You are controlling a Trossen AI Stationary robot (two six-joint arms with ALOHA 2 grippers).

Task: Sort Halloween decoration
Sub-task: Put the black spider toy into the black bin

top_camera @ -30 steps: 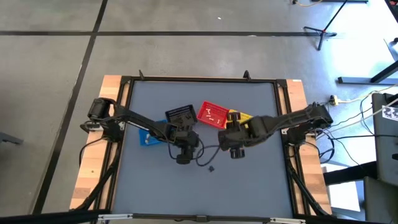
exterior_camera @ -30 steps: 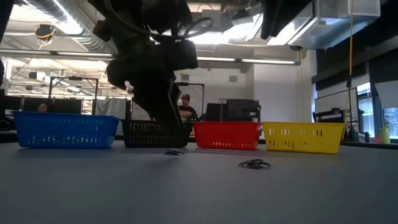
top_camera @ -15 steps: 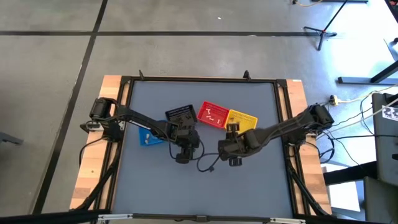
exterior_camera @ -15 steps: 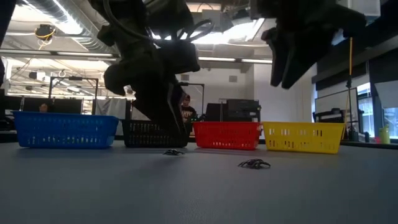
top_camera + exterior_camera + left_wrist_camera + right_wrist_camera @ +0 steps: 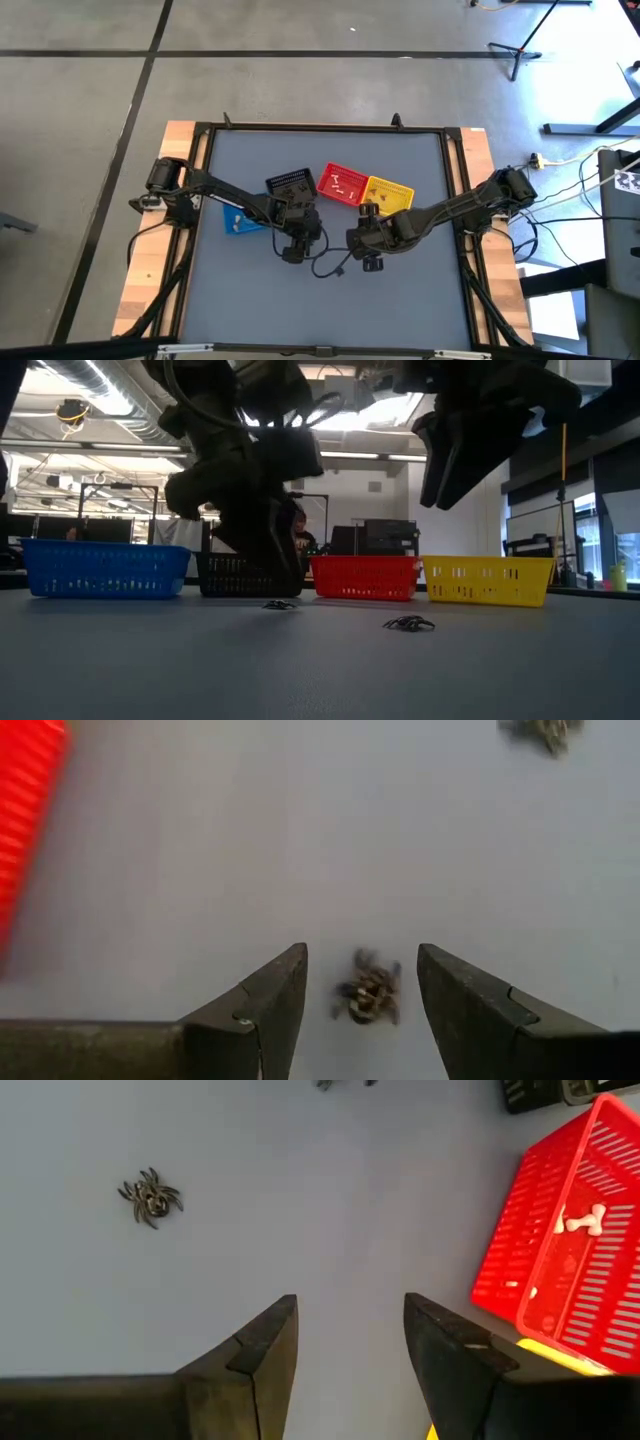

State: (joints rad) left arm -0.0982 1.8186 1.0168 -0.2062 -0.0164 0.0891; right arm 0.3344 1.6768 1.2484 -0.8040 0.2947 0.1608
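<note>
Left hand: your left hand (image 5: 362, 982) hangs low over the surface (image 5: 400, 290), just in front of the black basket (image 5: 292, 184). Its fingers stand well apart and grip nothing.
Spider at left hand: a small dark spider (image 5: 368, 997) lies on the surface directly between those fingers, touching neither.
Right hand: your right hand (image 5: 345, 1342) hovers higher, in front of the red basket (image 5: 560, 1275) and the yellow basket (image 5: 390, 193). Its fingers are parted and empty.
Second spider: another dark spider (image 5: 150, 1196) lies on the open surface ahead of the right hand, well apart from it.
Red basket contents: pale bone-shaped trinkets (image 5: 582, 1220) lie inside.
Blue basket: the blue basket (image 5: 104, 568) stands at the left end of the row.
Handling, judged: the spider looks very light, with thin splayed legs that may bend or snag. It could skid on the smooth surface.
Grip point, judged: close on the body, not the legs, with the fingertips down at the surface.
</note>
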